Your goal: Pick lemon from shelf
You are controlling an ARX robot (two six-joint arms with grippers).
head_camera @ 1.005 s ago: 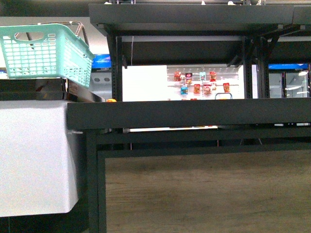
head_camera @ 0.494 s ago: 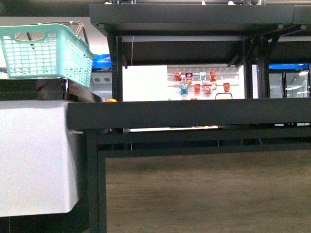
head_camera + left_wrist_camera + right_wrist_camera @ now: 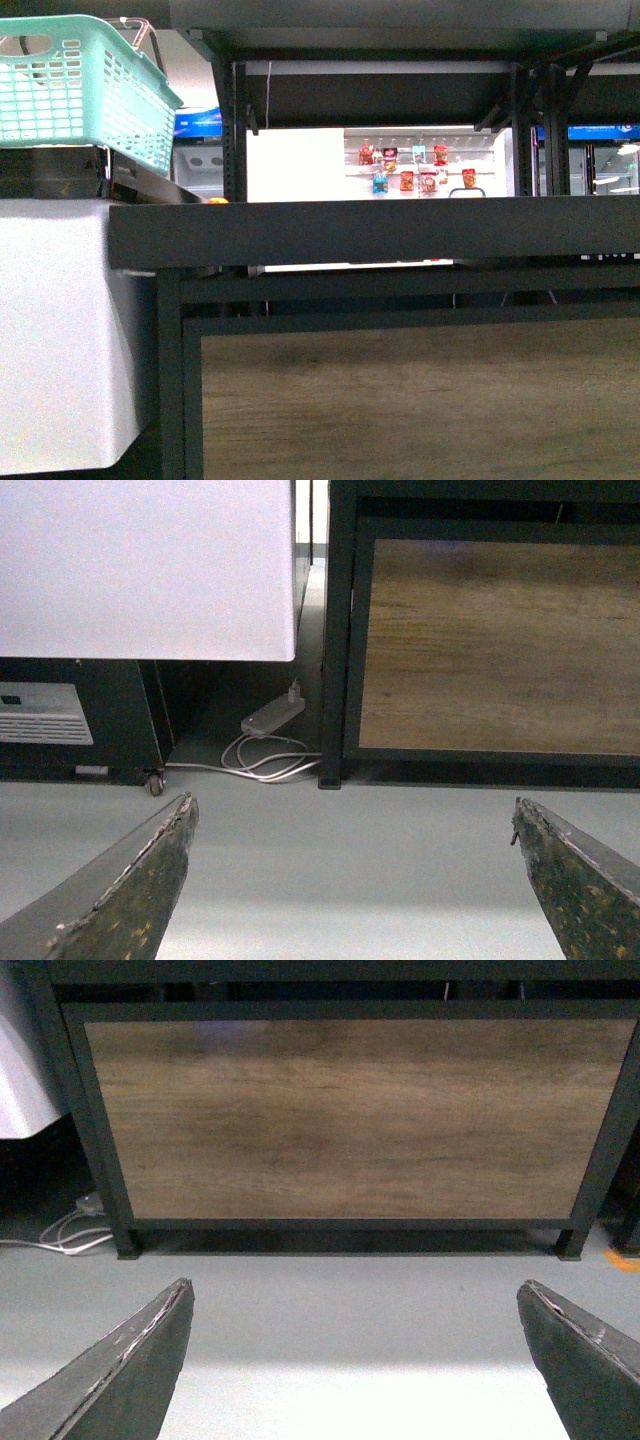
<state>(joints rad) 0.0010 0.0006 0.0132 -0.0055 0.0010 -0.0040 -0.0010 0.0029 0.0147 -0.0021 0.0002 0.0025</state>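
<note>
**A:** While both arms hang low near the floor (image 3: 300, 870), the shelf (image 3: 380, 232) fills the front view, and its raised lip hides most of the tier.

**B:** The left gripper (image 3: 352, 802) has its jaws apart and so does the right gripper (image 3: 355, 1285). Both are empty, facing the wood panel (image 3: 340, 1110).

**A:** And the lemon (image 3: 217, 200)? I'd say it's that yellow speck over the lip at the tier's left end. It's well above both grippers and nearer the left arm. Can't tell its long axis. There's open room above the tier.

L gripper (image 3: 352, 802): jaws wide apart, nothing gripped. Its dark, scuffed fingers (image 3: 130, 880) show as tips at the frame's two side edges. R gripper (image 3: 354, 1285): same, spread wide, empty, fingers (image 3: 590, 1350) at frame edges, tips level w/ each other.
</note>
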